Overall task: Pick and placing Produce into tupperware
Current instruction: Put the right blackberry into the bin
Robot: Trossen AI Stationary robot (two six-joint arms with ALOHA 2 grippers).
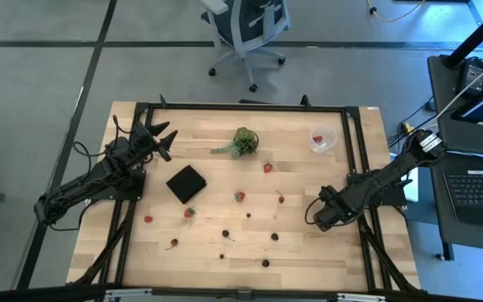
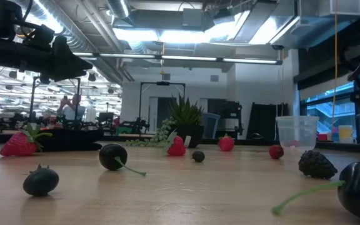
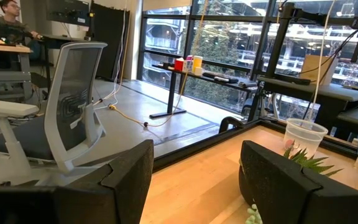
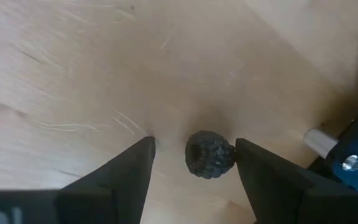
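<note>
The right gripper (image 4: pixel 191 165) hung low near the worktop's (image 1: pixel 309 252) right edge, its fingers spread wide around a dark blackberry (image 4: pixel 209 154) lying on the wood, nothing held yet. The berry sat closer to 1 finger, so a closing pinch could nudge it sideways or roll it out. The left gripper (image 1: pixel 164 138) waited wide open and empty near the far left corner. The tupperware (image 1: pixel 322 138) stood near the far right corner with 1 red berry (image 1: pixel 317 139) inside. Scattered loose were about 5 red strawberries (image 1: pixel 267 167) and about 6 dark berries (image 1: pixel 225 234), besides 1 green leafy clump (image 1: pixel 243 142) and 1 black square (image 1: pixel 186 183).
</note>
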